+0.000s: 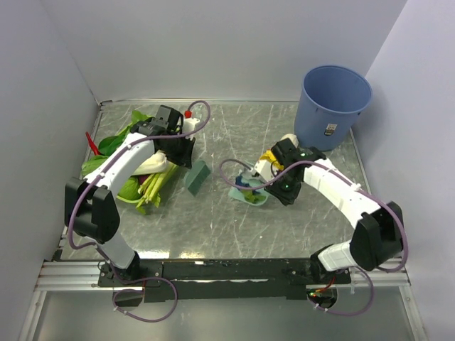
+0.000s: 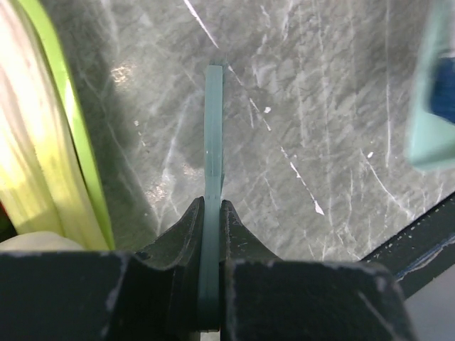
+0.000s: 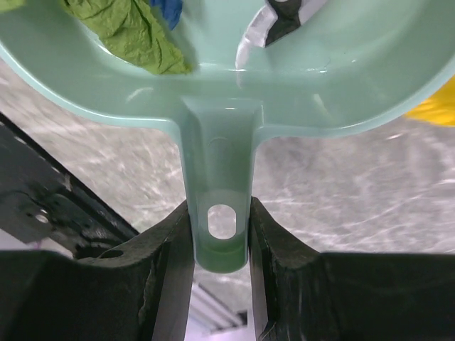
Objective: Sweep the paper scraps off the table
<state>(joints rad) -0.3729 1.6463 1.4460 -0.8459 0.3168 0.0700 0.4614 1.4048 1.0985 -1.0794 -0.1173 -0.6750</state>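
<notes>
Right wrist shows my right gripper [image 3: 220,213] clamped on the handle of the one pale green dustpan [image 3: 320,78]. I count three paper scraps lying in it: one green scrap [image 3: 135,32], crumpled and creased, one white and black scrap, and one dark blue scrap [image 3: 167,11] cut off by the top edge. On the left wrist, my left gripper [image 2: 212,206] is pinching the one thin green sweeper [image 2: 214,128], seen edge-on above the table [image 2: 320,106]; from the top, one small red wad [image 1: 188,113] sits near the table's far edge beside the left arm, and one blue bin [image 1: 334,106] stands far right.
</notes>
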